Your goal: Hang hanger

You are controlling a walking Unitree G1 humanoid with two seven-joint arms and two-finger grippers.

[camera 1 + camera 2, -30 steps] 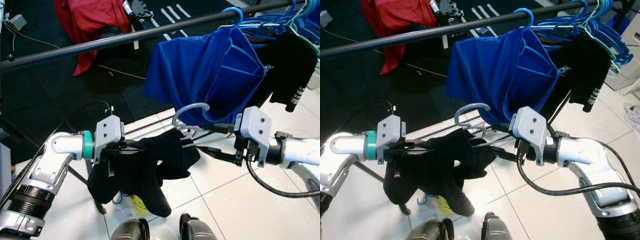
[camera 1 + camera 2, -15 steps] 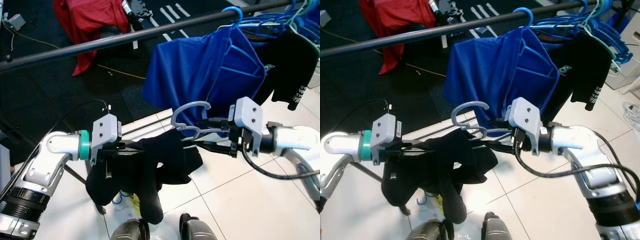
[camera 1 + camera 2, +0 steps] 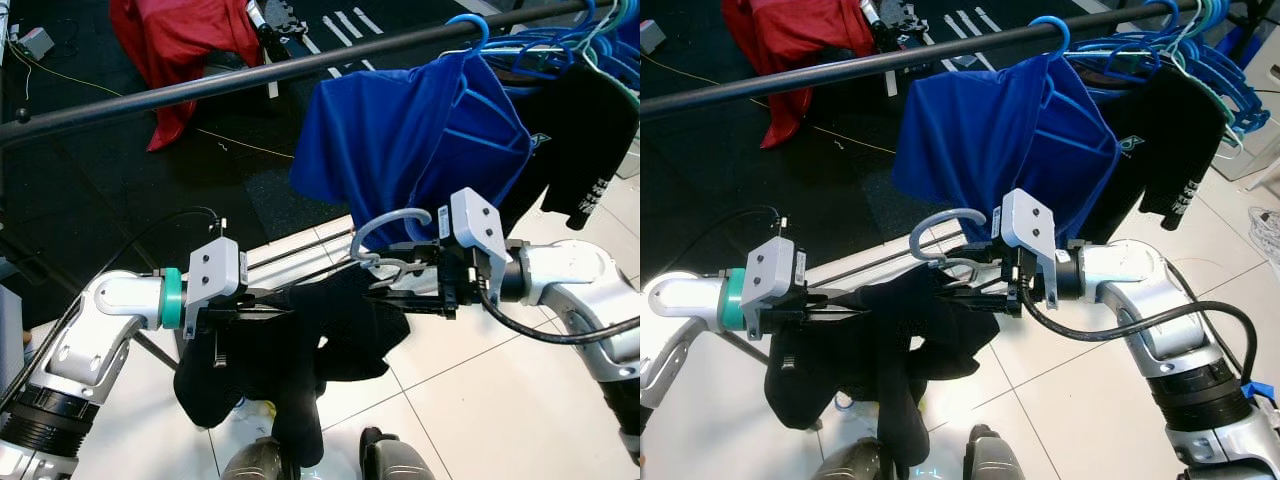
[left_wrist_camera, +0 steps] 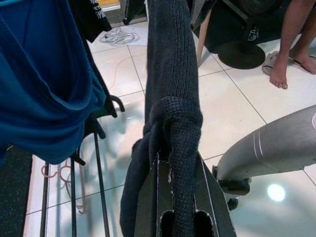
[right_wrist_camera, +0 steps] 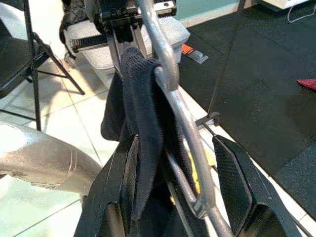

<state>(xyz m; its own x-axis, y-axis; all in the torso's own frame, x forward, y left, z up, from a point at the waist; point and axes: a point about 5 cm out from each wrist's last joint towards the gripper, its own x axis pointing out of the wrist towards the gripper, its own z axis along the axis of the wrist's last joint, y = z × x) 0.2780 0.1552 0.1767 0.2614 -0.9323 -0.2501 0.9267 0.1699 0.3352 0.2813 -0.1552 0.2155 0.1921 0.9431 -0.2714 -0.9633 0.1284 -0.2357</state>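
Observation:
A grey metal hanger with a black knitted garment draped over it is held level between my two arms, below the black clothes rail. Its hook points up, just in front of the blue shirt. My left gripper is shut on the garment. My right gripper is at the hanger's neck. In the right wrist view its fingers stand apart, with the hanger wire and a fold of the garment between them.
The blue shirt hangs on a blue hanger at the rail's right, beside several more blue hangers and a black shirt. A red garment lies beyond the rail. A person's bare feet stand on the white tiles nearby.
My right gripper has moved left along the hanger toward the hook and the left gripper. The hanger has shifted slightly right and the garment now hangs lower.

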